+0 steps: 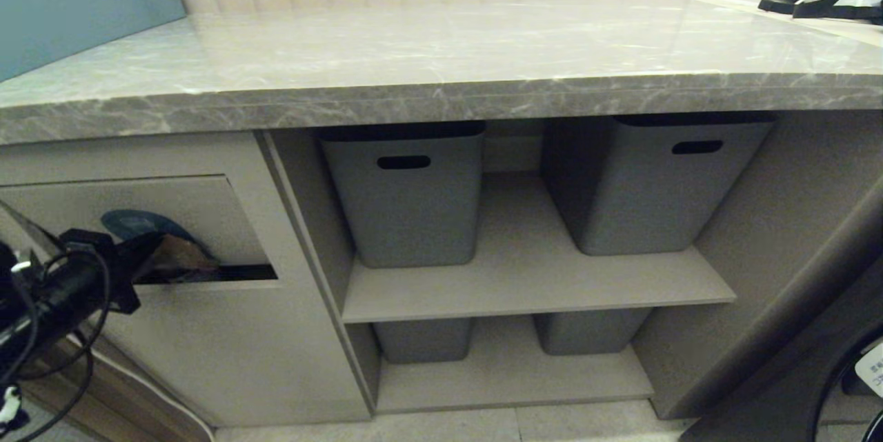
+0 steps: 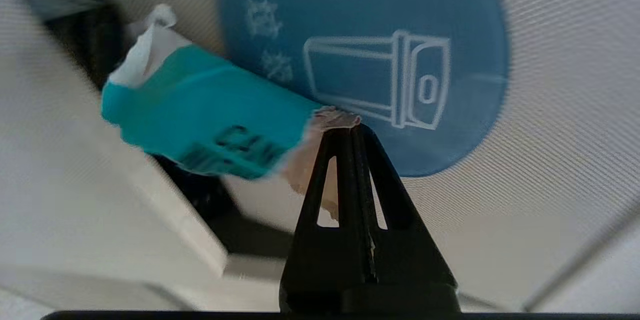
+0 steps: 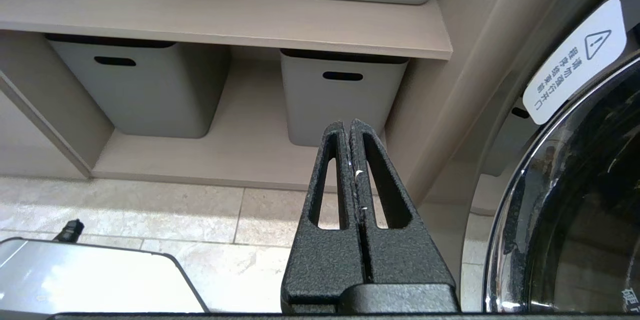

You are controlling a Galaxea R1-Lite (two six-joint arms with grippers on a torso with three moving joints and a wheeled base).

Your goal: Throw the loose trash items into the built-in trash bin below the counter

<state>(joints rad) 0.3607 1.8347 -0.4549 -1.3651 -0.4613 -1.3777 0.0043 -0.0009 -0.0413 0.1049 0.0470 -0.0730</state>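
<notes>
Teal cardboard, a torn scrap point(image 2: 200, 120) with ragged brown edges, is being pinched at its torn corner by the left tool point(image 2: 350, 133), whose jaws are pressed together on it. In the head view the left tool point(image 1: 148, 252) is sitting low at the cabinet front, right at the flap point(image 1: 124, 211) of the bin, and the scrap point(image 1: 181, 256) is poking into the dark slot along the flap's lower edge, with the round blue sticker point(image 1: 134, 223) partly hidden behind the tool. The left wrist view is showing the sticker point(image 2: 400, 25) with its white bin icon close behind the scrap, and a dark gap opening beside the flap's edge. So the step in hand appears to be the drop itself: the scrap is being fed through the flap. The next move is likely calling for pushing a little deeper so the scrap is clearing the lip, then parting the jaws and drawing the tool back without dragging the card out again. No other scrap is showing on the counter point(image 1: 441, 63). The right tool point(image 3: 350, 128) is idling low before the grey tubs point(image 3: 135, 90), jaws together and holding nothing.
</notes>
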